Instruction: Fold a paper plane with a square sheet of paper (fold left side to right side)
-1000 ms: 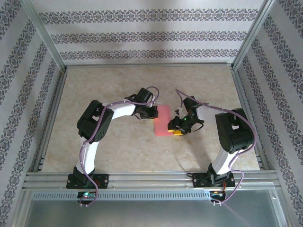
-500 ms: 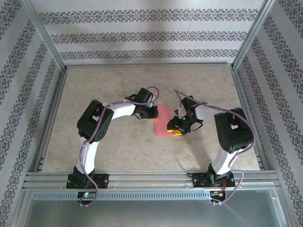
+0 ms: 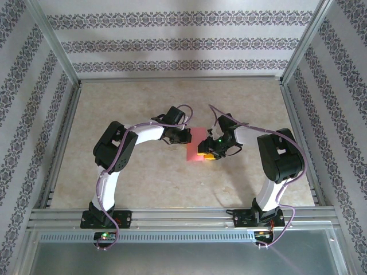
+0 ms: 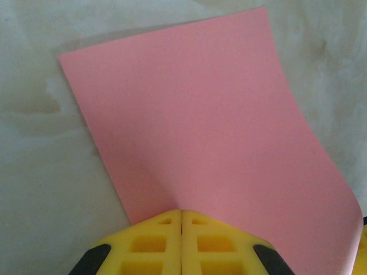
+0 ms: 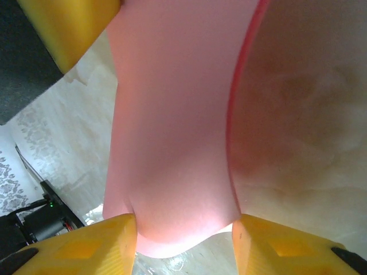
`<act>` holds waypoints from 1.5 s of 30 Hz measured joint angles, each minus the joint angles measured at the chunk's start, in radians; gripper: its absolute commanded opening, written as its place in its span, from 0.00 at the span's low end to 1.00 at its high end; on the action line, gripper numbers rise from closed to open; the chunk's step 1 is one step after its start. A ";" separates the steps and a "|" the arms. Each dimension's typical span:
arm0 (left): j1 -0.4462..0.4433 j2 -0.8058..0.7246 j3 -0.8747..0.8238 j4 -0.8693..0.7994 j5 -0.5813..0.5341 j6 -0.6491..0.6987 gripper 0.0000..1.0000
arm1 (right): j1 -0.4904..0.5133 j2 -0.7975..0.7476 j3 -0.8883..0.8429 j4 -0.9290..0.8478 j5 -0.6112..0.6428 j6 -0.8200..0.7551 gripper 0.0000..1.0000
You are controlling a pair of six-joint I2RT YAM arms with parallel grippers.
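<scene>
Both arms bend inward, wrists meeting mid-table (image 3: pixel 143 103). The left gripper (image 4: pixel 182 213) is clamped on the edge of the square sheet of paper (image 4: pixel 206 114). The right gripper (image 5: pixel 186 229) stands half apart around the sheet's curl, grip unclear. A second ago it sat further right, and the sheet looked wider.

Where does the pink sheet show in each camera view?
Top external: pink sheet mid-picture, beside the left gripper.
Left wrist: sheet fills the middle, spreading up from the left gripper.
Right wrist: sheet at centre, bowed between the right gripper fingers.
Shared landmark: the left gripper, shut on the sheet's edge.
</scene>
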 measured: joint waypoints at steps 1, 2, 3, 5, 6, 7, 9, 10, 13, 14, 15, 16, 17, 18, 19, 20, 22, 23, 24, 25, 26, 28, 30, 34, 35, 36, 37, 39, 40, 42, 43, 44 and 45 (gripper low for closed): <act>0.000 0.000 0.000 0.000 0.000 0.000 0.07 | 0.000 0.000 0.000 -0.001 0.000 0.000 0.49; 0.000 0.000 0.000 0.000 0.000 0.000 0.07 | 0.000 0.000 0.000 -0.002 -0.002 -0.002 0.49; 0.000 0.000 0.000 0.000 0.000 0.000 0.07 | 0.000 -0.001 0.000 -0.004 -0.003 -0.003 0.48; 0.000 0.000 0.000 0.000 0.000 0.000 0.07 | 0.000 -0.007 0.000 -0.019 -0.003 -0.004 0.48; 0.000 0.000 0.000 0.000 0.000 0.000 0.07 | -0.001 -0.011 0.000 -0.027 -0.003 -0.006 0.49; 0.000 0.000 0.000 0.000 0.000 0.000 0.07 | -0.003 -0.018 0.000 -0.037 -0.003 -0.010 0.48; 0.000 0.000 0.000 0.000 0.000 0.000 0.07 | -0.007 -0.029 0.000 -0.055 -0.002 -0.021 0.48; 0.000 0.000 0.000 0.000 0.000 0.000 0.07 | -0.010 -0.035 0.000 -0.065 -0.002 -0.024 0.49; 0.000 0.000 0.000 0.000 0.000 0.000 0.07 | -0.022 -0.047 0.000 -0.080 0.002 -0.030 0.49; 0.000 0.000 0.000 0.000 0.000 0.000 0.07 | -0.028 -0.050 -0.001 -0.082 0.005 -0.030 0.49; 0.000 0.000 0.000 0.000 0.000 0.000 0.07 | -0.034 -0.053 -0.001 -0.084 0.006 -0.030 0.49; 0.000 0.000 0.000 0.000 0.000 0.000 0.07 | -0.040 -0.054 -0.001 -0.085 0.008 -0.031 0.48; 0.000 0.000 0.000 0.000 0.000 0.000 0.07 | -0.044 -0.055 -0.001 -0.085 0.010 -0.031 0.49; 0.000 0.000 0.001 0.000 0.000 0.000 0.07 | -0.047 -0.055 -0.001 -0.085 0.012 -0.032 0.48; 0.000 0.000 0.001 -0.002 0.000 0.000 0.07 | -0.048 -0.055 -0.001 -0.085 0.014 -0.033 0.48; 0.000 0.000 0.003 -0.004 0.000 0.000 0.07 | -0.050 -0.055 -0.001 -0.084 0.012 -0.034 0.48; 0.000 0.000 0.008 -0.014 0.000 0.002 0.07 | -0.051 -0.055 -0.001 -0.077 0.012 -0.033 0.49; 0.000 0.000 0.012 -0.022 0.000 0.004 0.07 | -0.051 -0.055 -0.001 -0.075 0.012 -0.033 0.48; 0.000 0.001 0.014 -0.029 -0.001 0.005 0.07 | -0.051 -0.055 -0.001 -0.074 0.013 -0.034 0.48; 0.000 0.001 0.016 -0.033 0.000 0.007 0.07 | -0.051 -0.055 -0.001 -0.073 0.017 -0.034 0.49; 0.000 0.001 0.018 -0.038 0.000 0.007 0.07 | -0.051 -0.055 -0.001 -0.074 0.024 -0.035 0.48; 0.000 0.001 0.021 -0.045 0.000 0.008 0.08 | -0.051 -0.055 -0.001 -0.074 0.034 -0.038 0.49; 0.000 0.001 0.026 -0.054 0.005 0.008 0.09 | -0.051 -0.055 -0.001 -0.075 0.047 -0.042 0.49; 0.000 -0.003 0.043 -0.064 0.015 0.007 0.09 | -0.053 -0.055 -0.001 -0.083 0.069 -0.052 0.49; 0.000 -0.009 0.044 -0.068 0.016 0.006 0.09 | -0.053 -0.055 -0.001 -0.085 0.074 -0.053 0.49; 0.000 -0.016 0.044 -0.072 0.018 0.004 0.09 | -0.053 -0.055 -0.001 -0.086 0.077 -0.053 0.49; 0.000 -0.029 0.042 -0.077 0.021 -0.001 0.09 | -0.053 -0.055 -0.001 -0.088 0.079 -0.055 0.49; 0.000 -0.061 0.024 -0.078 0.030 -0.014 0.08 | -0.053 -0.055 -0.001 -0.090 0.080 -0.056 0.49; 0.000 -0.080 0.007 -0.078 0.034 -0.020 0.08 | -0.053 -0.055 -0.001 -0.090 0.081 -0.056 0.49; -0.001 -0.111 -0.027 -0.078 0.038 -0.032 0.08 | -0.053 -0.055 -0.001 -0.090 0.081 -0.056 0.49; -0.001 -0.119 -0.043 -0.078 0.039 -0.038 0.08 | -0.053 -0.055 -0.001 -0.091 0.081 -0.056 0.49; -0.002 -0.120 -0.056 -0.078 0.039 -0.043 0.08 | -0.053 -0.055 0.000 -0.092 0.081 -0.056 0.49; -0.003 -0.120 -0.068 -0.078 0.040 -0.048 0.08 | -0.053 -0.055 0.000 -0.093 0.081 -0.056 0.49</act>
